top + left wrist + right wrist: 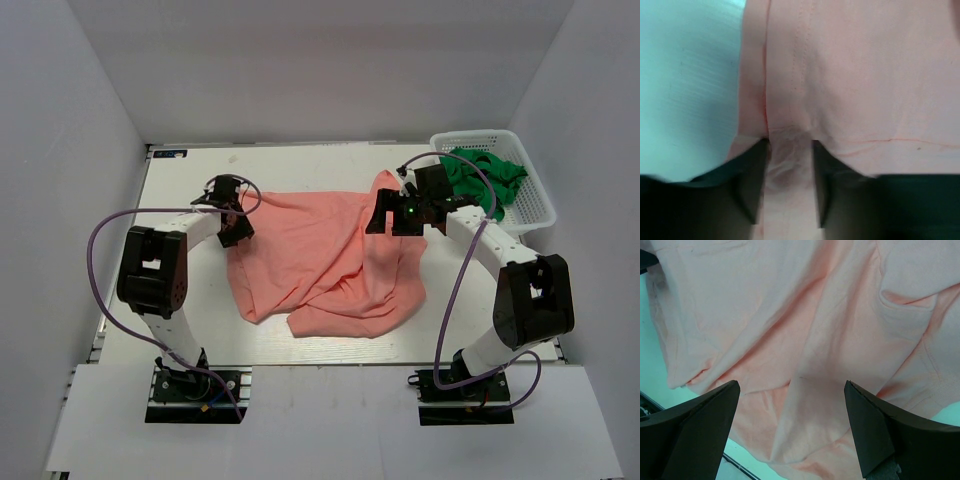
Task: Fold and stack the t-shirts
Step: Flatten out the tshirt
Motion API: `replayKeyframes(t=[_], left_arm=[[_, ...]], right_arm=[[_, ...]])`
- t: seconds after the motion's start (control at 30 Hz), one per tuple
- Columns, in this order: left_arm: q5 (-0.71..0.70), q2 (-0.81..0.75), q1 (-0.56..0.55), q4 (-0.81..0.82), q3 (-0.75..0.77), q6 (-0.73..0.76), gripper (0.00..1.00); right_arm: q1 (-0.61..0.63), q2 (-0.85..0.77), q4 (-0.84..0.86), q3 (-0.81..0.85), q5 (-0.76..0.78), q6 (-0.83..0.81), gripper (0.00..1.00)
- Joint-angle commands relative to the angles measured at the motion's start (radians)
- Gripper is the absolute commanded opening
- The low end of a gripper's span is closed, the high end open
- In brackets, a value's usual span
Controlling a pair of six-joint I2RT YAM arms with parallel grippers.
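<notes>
Left gripper (788, 175) is opening to let go of the pink shirt (320, 260) hem; right gripper (790, 425) is hovering open, empty.

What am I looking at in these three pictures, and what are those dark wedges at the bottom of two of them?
The overhead picture shows two robot arms bolted at the near edge of a white table. A crumpled salmon-pink t-shirt lies between them. A white lattice basket at the far right holds a green garment. The other two pictures come from cameras on the wrists, and the dark wedges are each arm's own fingers. The left gripper is opening to let go of the pink shirt's edge. The right gripper hangs open above the shirt, holding nothing.
</notes>
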Motion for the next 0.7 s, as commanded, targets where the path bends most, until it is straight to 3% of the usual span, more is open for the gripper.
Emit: replayKeyframes(t=[0.0,0.07,0.67], left_arm=[[-0.009,-0.052,-0.01,-0.029,0.034,0.016,0.58],[0.003,-0.052,-0.01,-0.029,0.034,0.027,0.74],[0.13,-0.061,-0.01,0.055,0.025,0.027,0.74]], right_arm=[[-0.003,0.008,0.028,-0.002,-0.03,-0.012,0.91],[-0.001,0.01,0.028,-0.004,-0.03,-0.012,0.91],[-0.003,0.013,0.017,-0.005,-0.031,-0.018,0.91]])
